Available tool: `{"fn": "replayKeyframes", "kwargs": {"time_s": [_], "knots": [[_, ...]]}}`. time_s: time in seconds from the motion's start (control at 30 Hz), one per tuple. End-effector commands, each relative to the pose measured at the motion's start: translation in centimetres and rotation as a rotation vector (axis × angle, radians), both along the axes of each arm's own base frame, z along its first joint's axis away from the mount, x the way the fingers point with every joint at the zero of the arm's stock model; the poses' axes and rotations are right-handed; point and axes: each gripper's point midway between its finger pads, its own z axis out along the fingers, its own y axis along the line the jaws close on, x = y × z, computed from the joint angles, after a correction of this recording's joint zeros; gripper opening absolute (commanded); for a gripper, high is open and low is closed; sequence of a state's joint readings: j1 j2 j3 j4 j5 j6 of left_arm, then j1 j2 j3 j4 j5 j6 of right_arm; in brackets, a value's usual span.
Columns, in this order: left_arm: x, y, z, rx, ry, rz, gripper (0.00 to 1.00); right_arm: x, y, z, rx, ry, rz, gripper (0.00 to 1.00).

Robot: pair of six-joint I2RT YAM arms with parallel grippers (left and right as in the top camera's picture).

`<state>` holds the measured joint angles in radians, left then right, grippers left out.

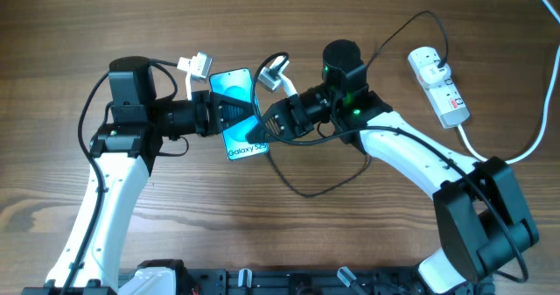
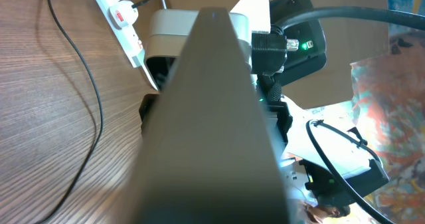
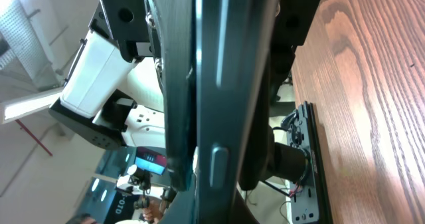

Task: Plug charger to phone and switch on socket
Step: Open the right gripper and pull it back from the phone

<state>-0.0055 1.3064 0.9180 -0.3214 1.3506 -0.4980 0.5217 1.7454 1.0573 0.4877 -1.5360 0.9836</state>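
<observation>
The phone (image 1: 238, 92), turquoise screen up with dark "Galaxy" text at its near end, is held between both arms at mid-table. My left gripper (image 1: 226, 113) is shut on its left side. My right gripper (image 1: 262, 130) is shut on its right edge. In the left wrist view the phone (image 2: 212, 117) fills the middle as a dark blurred slab. Edge-on in the right wrist view, the phone (image 3: 214, 98) shows a side button. The white socket (image 1: 440, 87) lies at the back right. The charger (image 1: 306, 193), a thin black cable, loops from it toward my right gripper; its tip is hidden.
Two wrist cameras are mounted on the grippers. A thick white cord (image 1: 490, 151) runs from the socket off the right edge. In the left wrist view the socket (image 2: 119, 14) and the black cable (image 2: 89, 84) lie left of the phone.
</observation>
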Motion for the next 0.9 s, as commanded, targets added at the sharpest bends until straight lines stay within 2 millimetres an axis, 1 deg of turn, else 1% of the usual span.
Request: {"fn": "replayKeyframes", "kwargs": {"time_s": [0.0, 0.03, 0.07, 0.1, 0.13, 0.17, 0.2, 0.3, 0.37, 0.43, 0.47, 0.5, 0.57, 0.6, 0.67, 0.7, 0.8, 0.87], "knots": [[1.2, 0.7, -1.3, 0.058, 0.022, 0.078, 0.04, 0.2, 0.2, 2.0, 0.049, -0.095, -0.017, 0.26], [1.8, 1.0, -2.1, 0.097, 0.029, 0.117, 0.04, 0.2, 0.2, 2.0, 0.050, -0.096, -0.018, 0.43], [2.3, 1.4, -3.1, 0.152, 0.024, 0.158, 0.04, 0.2, 0.2, 2.0, 0.050, -0.096, -0.017, 0.54], [2.6, 2.0, -4.3, 0.213, 0.035, 0.199, 0.04, 0.2, 0.2, 2.0, 0.050, -0.097, -0.017, 0.69], [2.9, 2.8, -5.7, 0.282, 0.068, 0.248, 0.04, 0.2, 0.2, 2.0, 0.051, -0.099, -0.017, 0.80], [3.0, 3.9, -7.5, 0.372, 0.128, 0.312, 0.04, 0.2, 0.2, 2.0, 0.052, -0.101, -0.018, 0.93], [2.9, 4.8, -8.9, 0.442, 0.173, 0.357, 0.04, 0.3, 0.3, 1.9, 0.051, -0.103, -0.027, 0.98], [2.7, 6.7, -10.9, 0.564, 0.234, 0.429, 0.04, 1.2, 0.7, 1.7, 0.046, -0.115, -0.079, 0.99], [2.5, 7.6, -11.8, 0.624, 0.261, 0.462, 0.04, 1.9, 0.9, 0.7, 0.027, -0.120, -0.119, 0.99], [2.3, 8.1, -12.3, 0.658, 0.276, 0.479, 0.04, 2.9, 1.1, -1.8, -0.050, -0.123, -0.200, 1.00], [2.2, 8.2, -12.4, 0.664, 0.281, 0.481, 0.04, 3.6, 1.0, -3.8, -0.124, -0.129, -0.260, 0.99], [2.1, 8.2, -12.5, 0.666, 0.286, 0.480, 0.04, 4.6, 0.6, -6.3, -0.228, -0.152, -0.333, 0.99], [2.0, 8.4, -12.6, 0.675, 0.293, 0.483, 0.04, 5.8, -0.8, -10.5, -0.435, -0.195, -0.441, 1.00], [1.9, 8.6, -12.8, 0.688, 0.300, 0.488, 0.04, 6.7, -2.5, -13.5, -0.611, -0.237, -0.516, 1.00], [1.8, 9.1, -13.2, 0.723, 0.314, 0.506, 0.04, 7.4, -4.8, -16.1, -0.799, -0.267, -0.597, 1.00], [1.6, 9.5, -13.5, 0.742, 0.326, 0.516, 0.04, 7.7, -6.8, -17.7, -0.932, -0.282, -0.645, 1.00], [1.5, 9.7, -13.7, 0.755, 0.329, 0.522, 0.04, 7.2, -8.5, -18.9, -1.037, -0.277, -0.655, 0.99], [1.3, 9.7, -13.8, 0.758, 0.338, 0.519, 0.04, 6.4, -9.1, -19.3, -1.072, -0.274, -0.619, 0.99]]}}
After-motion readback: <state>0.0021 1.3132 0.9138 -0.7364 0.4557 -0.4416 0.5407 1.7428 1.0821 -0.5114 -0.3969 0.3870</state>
